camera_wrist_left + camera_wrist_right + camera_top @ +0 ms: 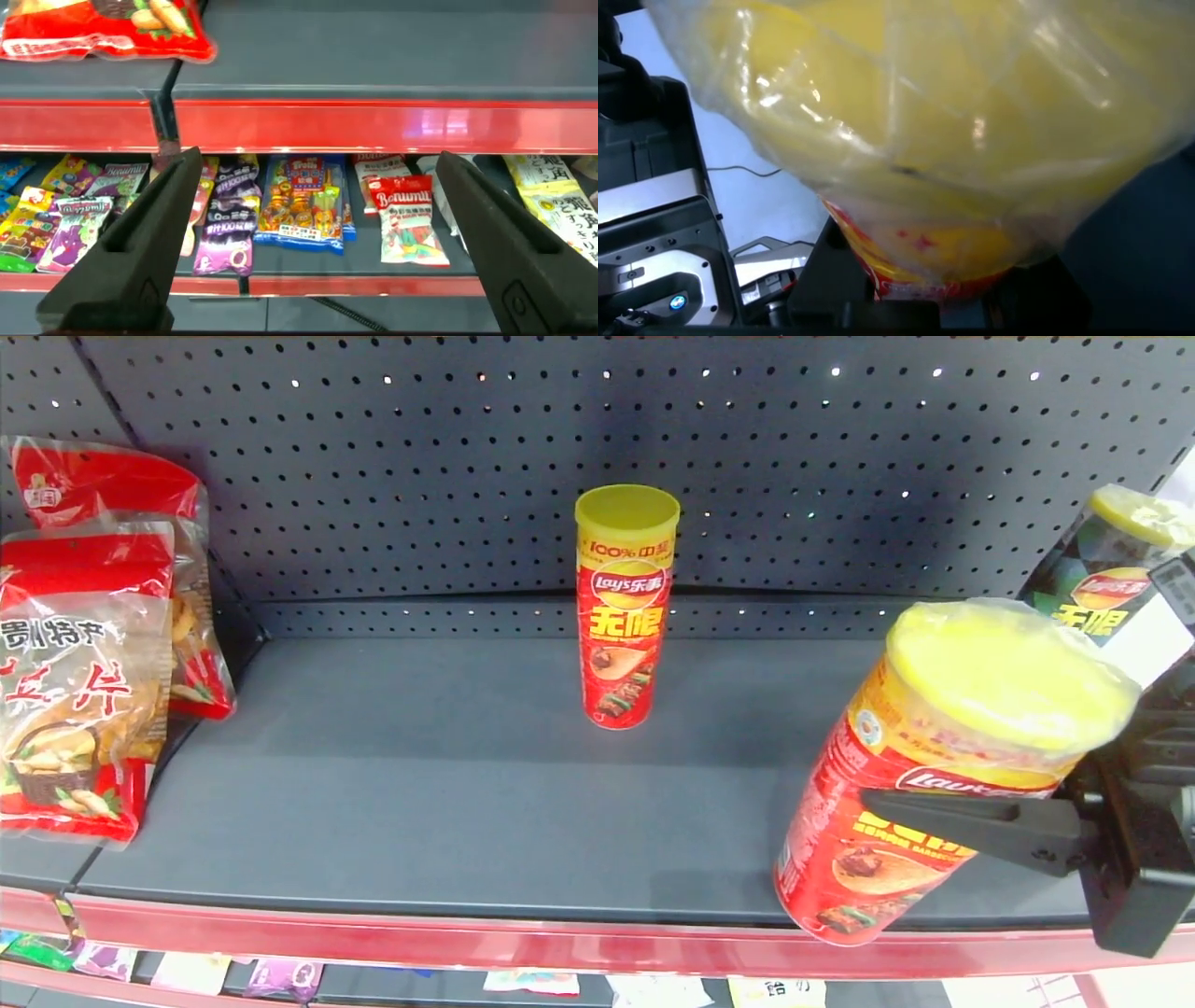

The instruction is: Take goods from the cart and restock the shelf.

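Right tool: pinching tilted chip can, apparently mid-body
Left tool: spread
Second can: upright on shelf

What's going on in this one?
The robot is restocking a shelf. Its right gripper is shut on a red chip can, which is tilted at the shelf's front right edge and not yet set down. A matching can stands upright near the back. The left gripper is open and empty, facing a lower shelf of candy packs.
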`<state>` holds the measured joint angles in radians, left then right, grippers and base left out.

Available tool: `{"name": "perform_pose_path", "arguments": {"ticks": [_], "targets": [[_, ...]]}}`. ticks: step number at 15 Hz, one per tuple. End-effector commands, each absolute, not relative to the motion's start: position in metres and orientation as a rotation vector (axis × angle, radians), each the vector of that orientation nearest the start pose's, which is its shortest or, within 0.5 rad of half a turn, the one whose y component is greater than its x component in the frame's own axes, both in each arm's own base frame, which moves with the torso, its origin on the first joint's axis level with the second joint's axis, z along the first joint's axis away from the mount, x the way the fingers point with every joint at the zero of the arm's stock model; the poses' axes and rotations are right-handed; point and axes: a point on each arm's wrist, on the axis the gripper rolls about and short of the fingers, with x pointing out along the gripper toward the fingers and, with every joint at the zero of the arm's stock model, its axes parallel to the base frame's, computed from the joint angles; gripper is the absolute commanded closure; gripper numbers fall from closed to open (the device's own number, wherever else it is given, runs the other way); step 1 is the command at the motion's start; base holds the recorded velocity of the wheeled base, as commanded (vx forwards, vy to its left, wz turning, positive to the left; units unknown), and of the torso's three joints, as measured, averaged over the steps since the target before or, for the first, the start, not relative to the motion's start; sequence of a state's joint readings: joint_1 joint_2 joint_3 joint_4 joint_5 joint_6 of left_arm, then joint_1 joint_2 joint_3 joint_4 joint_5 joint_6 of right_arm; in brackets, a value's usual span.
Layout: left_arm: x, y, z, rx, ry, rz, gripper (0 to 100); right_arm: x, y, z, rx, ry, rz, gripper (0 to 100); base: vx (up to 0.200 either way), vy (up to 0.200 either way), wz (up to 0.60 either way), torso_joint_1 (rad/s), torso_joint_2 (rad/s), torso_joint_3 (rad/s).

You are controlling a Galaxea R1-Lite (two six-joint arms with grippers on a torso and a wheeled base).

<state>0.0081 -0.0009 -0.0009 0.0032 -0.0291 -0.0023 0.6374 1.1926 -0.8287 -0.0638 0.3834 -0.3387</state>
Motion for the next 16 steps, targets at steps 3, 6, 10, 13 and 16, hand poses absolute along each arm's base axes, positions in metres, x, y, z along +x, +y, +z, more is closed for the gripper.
{"name": "perform_pose_path", "arguments": {"ticks": [3, 6, 10, 13, 16], "targets": [[-0.0228, -0.0008, 0.0752, -0.003, 0.003, -0.021, 0, 0.1363, 0.1116, 0.2572, -0.346, 0.137, 1.058, 100, 0.0, 0.0, 0.0, 0.0, 0.0, 0.0], [-0.0229, -0.0008, 0.0756, -0.003, 0.002, -0.021, 0, 0.1362, 0.1111, 0.2574, -0.346, 0.135, 1.056, 100, 0.133, 0.0, 0.0, 0.003, 0.0, 0.003], [-0.0229, -0.0008, 0.0756, -0.003, 0.002, -0.021, 0, 0.1364, 0.1113, 0.2567, -0.346, 0.139, 1.056, 100, 0.05, 0.0, 0.0, -0.001, 0.0, -0.001], [-0.0228, -0.0008, 0.0752, -0.003, 0.003, -0.021, 0, 0.1361, 0.1111, 0.2561, -0.347, 0.14, 1.056, 100, 0.0, 0.0, 0.0, 0.0, 0.0, 0.0], [-0.0228, -0.0008, 0.0752, -0.003, 0.003, -0.021, 0, 0.1362, 0.1108, 0.2552, -0.347, 0.144, 1.054, 100, 0.0, 0.0, 0.0, 0.0, 0.0, 0.0]]}}
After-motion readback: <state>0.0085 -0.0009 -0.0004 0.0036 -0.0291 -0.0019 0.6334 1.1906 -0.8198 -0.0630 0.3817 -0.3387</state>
